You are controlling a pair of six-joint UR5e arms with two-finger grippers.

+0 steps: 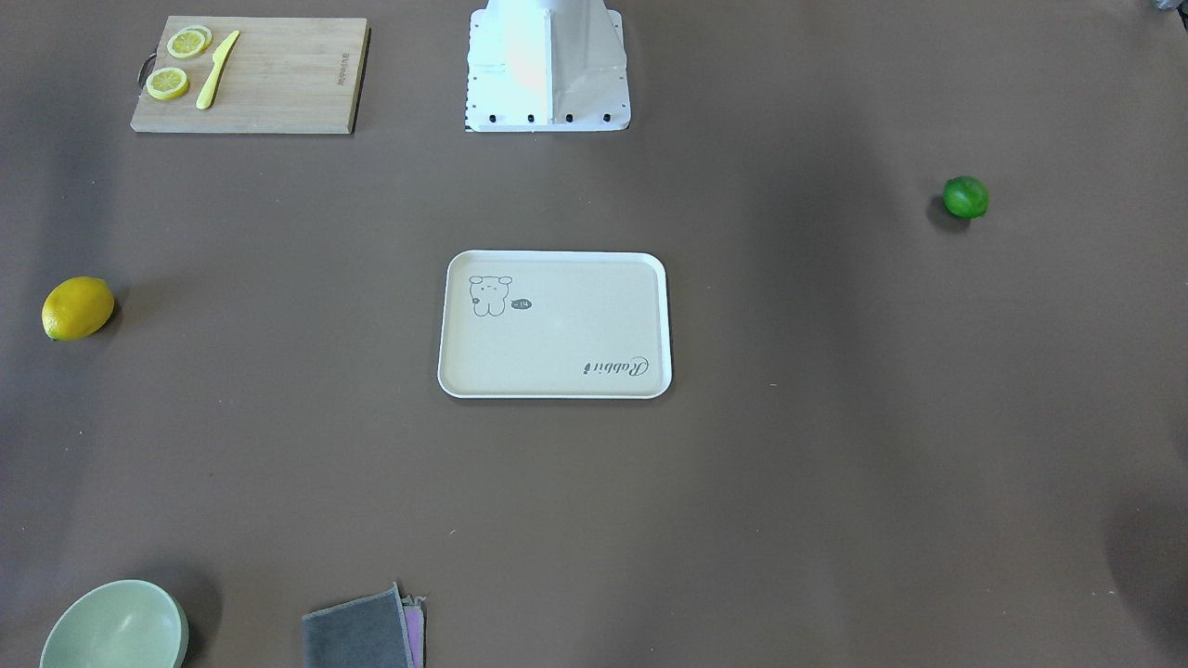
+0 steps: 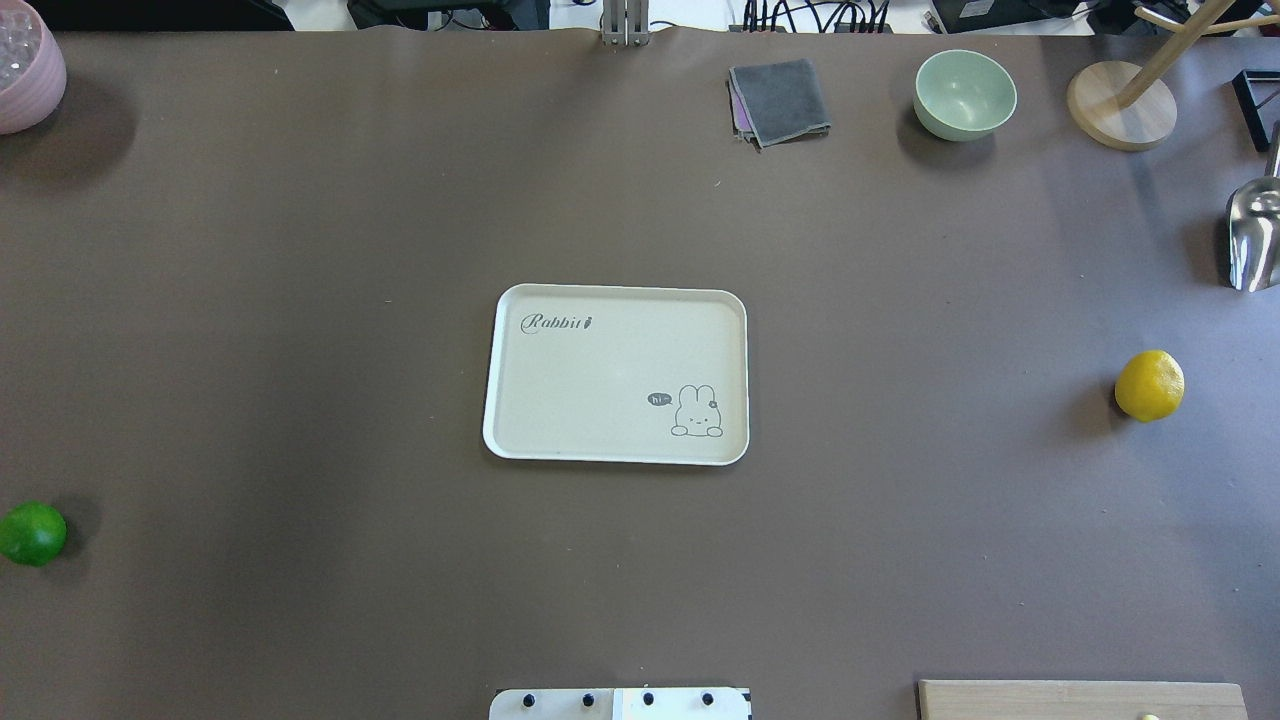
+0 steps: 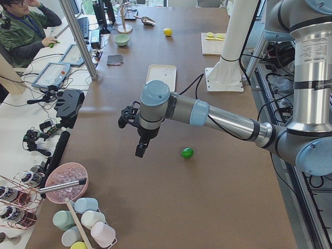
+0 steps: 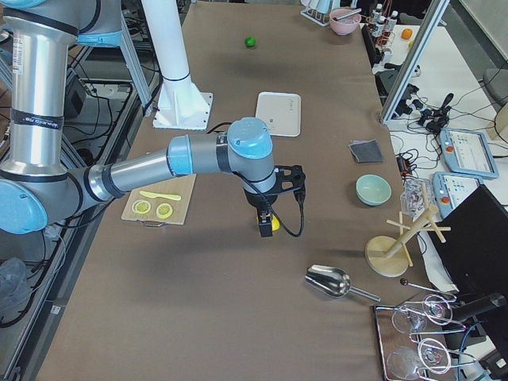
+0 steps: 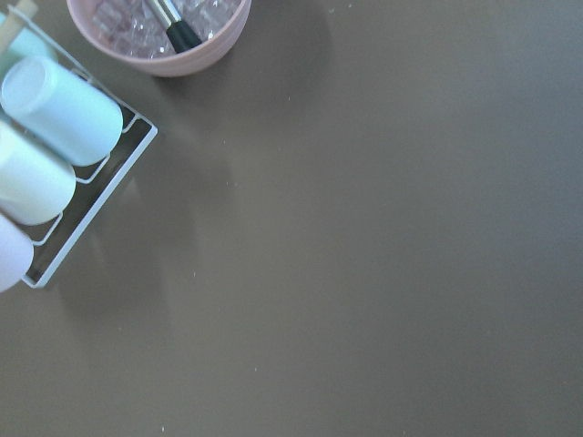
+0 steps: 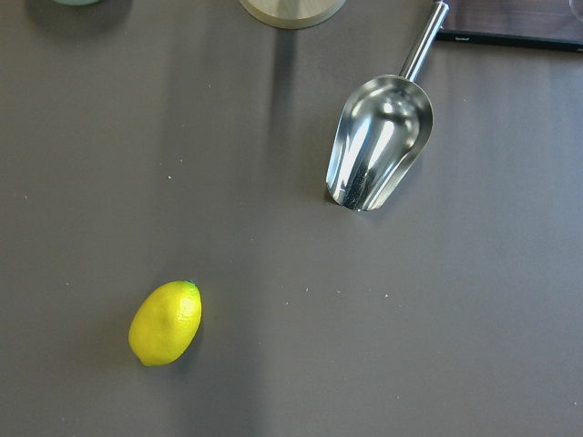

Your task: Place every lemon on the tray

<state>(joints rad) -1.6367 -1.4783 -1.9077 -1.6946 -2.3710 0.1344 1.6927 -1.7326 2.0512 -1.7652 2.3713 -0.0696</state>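
The tray (image 2: 600,380) sits mid-table (image 2: 300,250). The yellow lemon (image 2: 1149,385) lies on the table well off to the robot's right, and the green lemon (image 2: 32,533) well off to its left. The left claw (image 3: 140,149) hangs near the green lemon and the right claw (image 4: 265,225) near the yellow one, both holding nothing, but they appear in side views only, so opening cannot be determined.
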